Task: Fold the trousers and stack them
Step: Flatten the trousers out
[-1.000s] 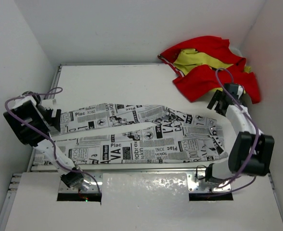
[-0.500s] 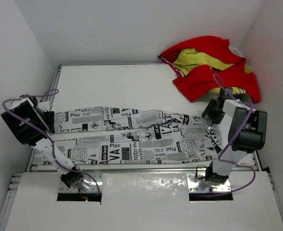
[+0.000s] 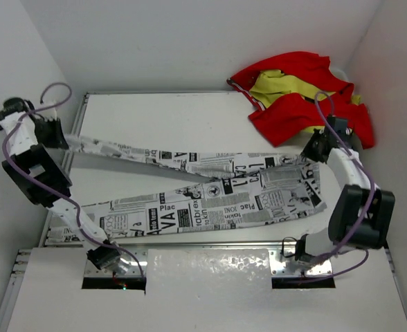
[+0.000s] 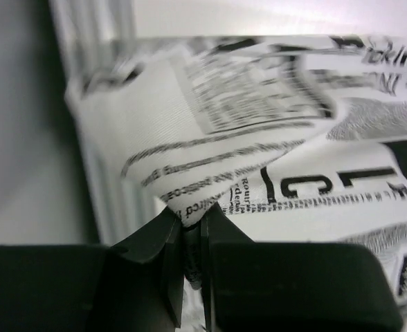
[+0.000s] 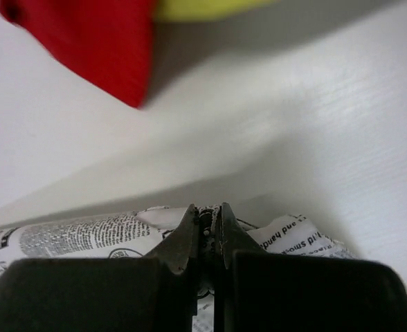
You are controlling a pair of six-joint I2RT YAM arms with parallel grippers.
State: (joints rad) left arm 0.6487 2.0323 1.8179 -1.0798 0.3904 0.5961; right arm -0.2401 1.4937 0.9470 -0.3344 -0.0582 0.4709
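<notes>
Your long white soft-cloth trousers [image 3: 210,200], printed all over with black newspaper text and pictures, lie spread across the white tabletop [image 3: 176,117]. The waist end sits on the right and the two legs run off to the left. The legs splay apart in a narrow V that opens leftward. The near leg lies flat along the near side of the tabletop and ends close to its near left corner. The far leg stretches in a thin band to the far left edge.

Your left hand [image 3: 51,131] is at that left edge and holds the end of the far leg. In the left wrist view its black fingers [image 4: 148,242] are closed tight, with a bunched fold of the printed cloth pinched between them. The metal rim of the tabletop runs just to their left.

Your right hand [image 3: 316,147] is at the far right corner of the waist end. In the right wrist view its jaws are pressed together on a small pinch of the cloth's edge.

A crumpled red and yellow garment [image 3: 300,90] is heaped in the far right corner, just beyond your right hand. A strip of bare tabletop separates it from the trousers.
</notes>
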